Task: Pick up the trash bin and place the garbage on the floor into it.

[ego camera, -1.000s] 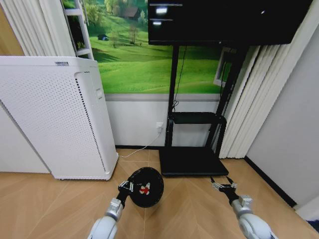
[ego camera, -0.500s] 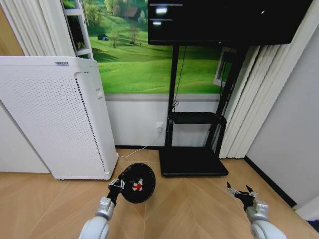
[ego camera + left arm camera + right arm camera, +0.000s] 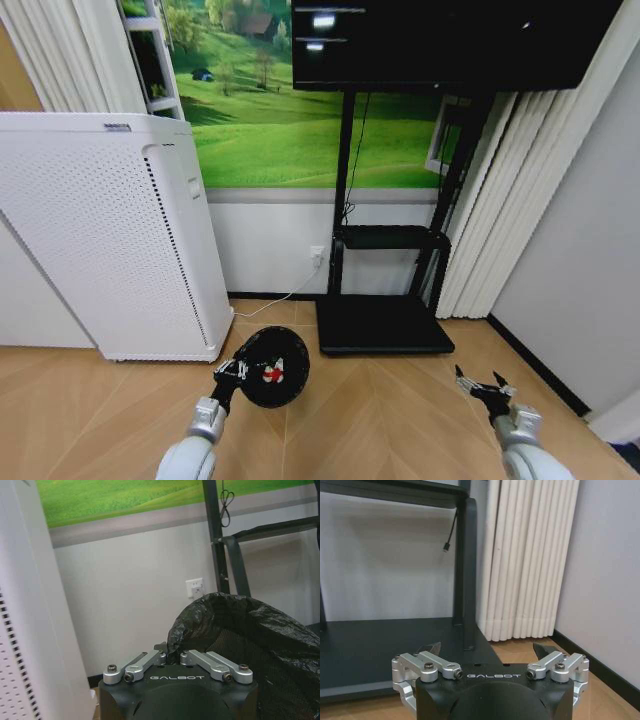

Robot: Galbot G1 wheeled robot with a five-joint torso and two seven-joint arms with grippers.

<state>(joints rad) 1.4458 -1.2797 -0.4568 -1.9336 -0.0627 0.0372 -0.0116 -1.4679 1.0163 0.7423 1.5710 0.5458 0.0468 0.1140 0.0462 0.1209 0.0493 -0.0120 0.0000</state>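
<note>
The trash bin (image 3: 272,366) is a small black round bucket lined with a black bag, held above the wooden floor in front of me. My left gripper (image 3: 229,374) is shut on its left rim, and the left wrist view shows the bag's crinkled edge (image 3: 240,630) pinched between the closed fingers (image 3: 167,656). Inside the bin lies a red-and-white piece of garbage (image 3: 271,375). My right gripper (image 3: 480,384) hangs open and empty low on the right, with its spread fingertips (image 3: 431,647) facing the black stand base.
A tall white perforated appliance (image 3: 110,240) stands at the left against the wall. A black TV stand (image 3: 385,325) with a flat base sits ahead, with white curtains (image 3: 480,220) to its right. A cable runs to a wall socket (image 3: 318,253).
From a second ago, the left gripper and bin moved left and a little farther from me, and the right gripper swung out to the right. The view has shifted slightly since.
</note>
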